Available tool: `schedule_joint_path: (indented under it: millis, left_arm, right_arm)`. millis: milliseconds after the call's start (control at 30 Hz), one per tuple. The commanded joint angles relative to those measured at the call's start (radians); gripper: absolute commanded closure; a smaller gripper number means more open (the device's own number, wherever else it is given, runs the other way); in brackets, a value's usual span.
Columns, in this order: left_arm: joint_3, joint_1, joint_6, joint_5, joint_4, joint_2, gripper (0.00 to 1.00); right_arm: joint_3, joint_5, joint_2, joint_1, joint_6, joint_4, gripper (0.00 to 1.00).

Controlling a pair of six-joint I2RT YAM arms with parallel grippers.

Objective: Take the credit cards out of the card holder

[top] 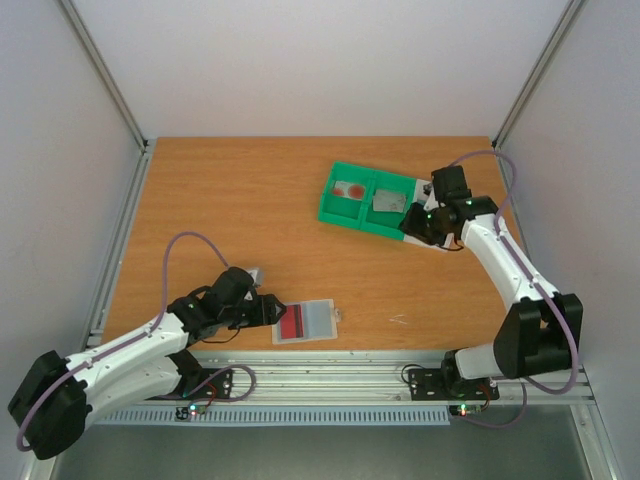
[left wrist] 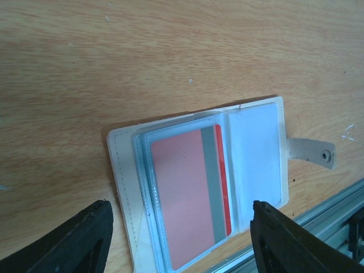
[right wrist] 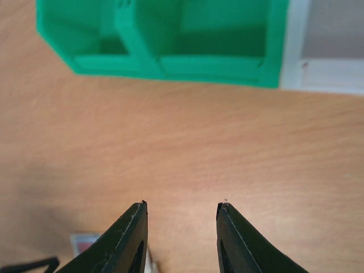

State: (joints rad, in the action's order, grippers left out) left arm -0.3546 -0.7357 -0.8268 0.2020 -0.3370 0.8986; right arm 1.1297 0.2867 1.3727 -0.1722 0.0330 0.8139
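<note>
The card holder (top: 318,320) lies open and flat at the table's near edge, its tab (left wrist: 310,151) pointing right. A red card with a grey stripe (left wrist: 185,199) sits inside its left sleeve; the right sleeve (left wrist: 253,153) looks empty. My left gripper (top: 272,312) is open just left of the holder, and in the left wrist view (left wrist: 181,206) it straddles the red card's half. My right gripper (top: 410,228) is open and empty above bare table by the green bin (right wrist: 182,205). A red-marked card (top: 350,190) and a greyish card (top: 388,202) lie in the bin. No teal card shows clearly.
The green two-compartment bin (top: 335,212) stands at the back right and also shows in the right wrist view (right wrist: 170,62). A white tray (top: 428,187) shows at its right end. A metal rail (top: 400,362) runs along the table's near edge.
</note>
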Motion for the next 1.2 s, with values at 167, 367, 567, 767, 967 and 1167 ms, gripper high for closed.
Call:
schedule_joint_path:
  millis: [167,367,567,767,967,1167]
  left_arm:
    - [0.042,0.013,-0.040,0.032,0.164,0.072,0.50]
    - [0.050,0.039,-0.031,0.053,0.211,0.135,0.78]
    - [0.073,0.073,-0.031,0.111,0.271,0.177,0.98]
    - [0.088,0.083,-0.032,0.133,0.288,0.194,1.00]
    - [0.102,0.086,-0.029,0.112,0.290,0.207,0.99]
    - [0.124,0.087,-0.030,0.106,0.309,0.217,0.99]
  right_arm:
    - [-0.122,0.073,-0.113,-0.222,0.091,-0.075,0.67]
    - [-0.177,0.067,-0.115,-0.355,0.135,-0.169,0.67]
    - [-0.208,0.042,-0.099,-0.508,0.187,-0.248,0.70]
    - [-0.214,0.004,-0.033,-0.645,0.233,-0.322,0.71]
    - [-0.230,-0.010,0.035,-0.707,0.256,-0.402,0.75]
    - [-0.257,0.020,0.131,-0.749,0.244,-0.509,0.79]
